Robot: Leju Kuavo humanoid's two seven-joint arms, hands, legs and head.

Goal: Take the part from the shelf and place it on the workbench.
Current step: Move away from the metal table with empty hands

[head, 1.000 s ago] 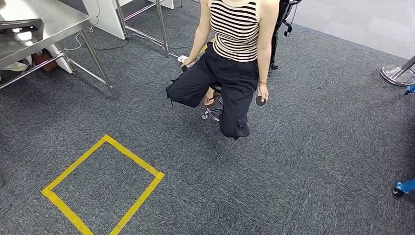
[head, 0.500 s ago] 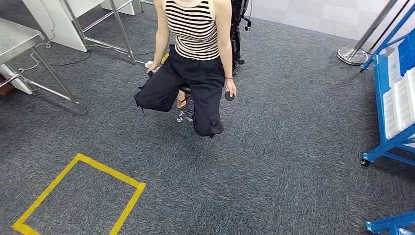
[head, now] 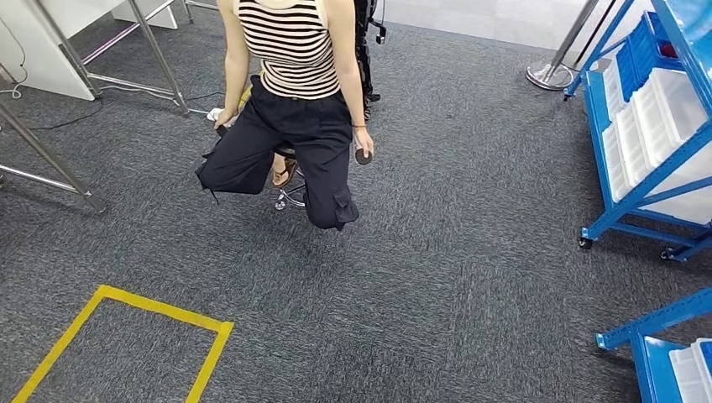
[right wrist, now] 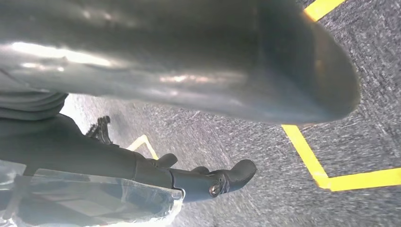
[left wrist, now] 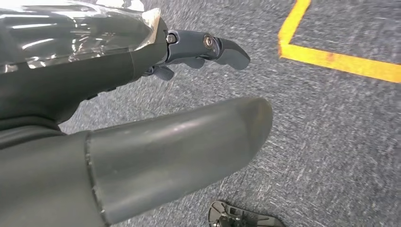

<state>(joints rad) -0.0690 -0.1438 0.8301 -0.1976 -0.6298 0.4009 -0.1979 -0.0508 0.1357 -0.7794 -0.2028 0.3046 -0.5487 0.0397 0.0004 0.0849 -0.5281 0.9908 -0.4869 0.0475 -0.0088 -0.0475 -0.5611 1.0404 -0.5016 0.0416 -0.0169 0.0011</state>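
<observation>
Shelf (head: 646, 159) of blue metal stands at my right on the grey carpet (head: 470, 285), its white bins (head: 651, 109) too small for me to pick out the part. My left hand (left wrist: 142, 142) and right hand (right wrist: 189, 61) hang over the carpet, fingers apart, holding nothing. A person (head: 294, 109) sits ahead on a stool (yellow tape (head: 126, 323) lies nearer me).

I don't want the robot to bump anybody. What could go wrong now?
1. A person in a striped top sits on a stool on the grey carpet in front of the robot. Walking straight ahead could hit a leg.
2. The blue metal shelf with white bins stands on wheels, so a push might roll it.
3. The left hand and right hand hang empty, so the part is not yet taken.
</observation>
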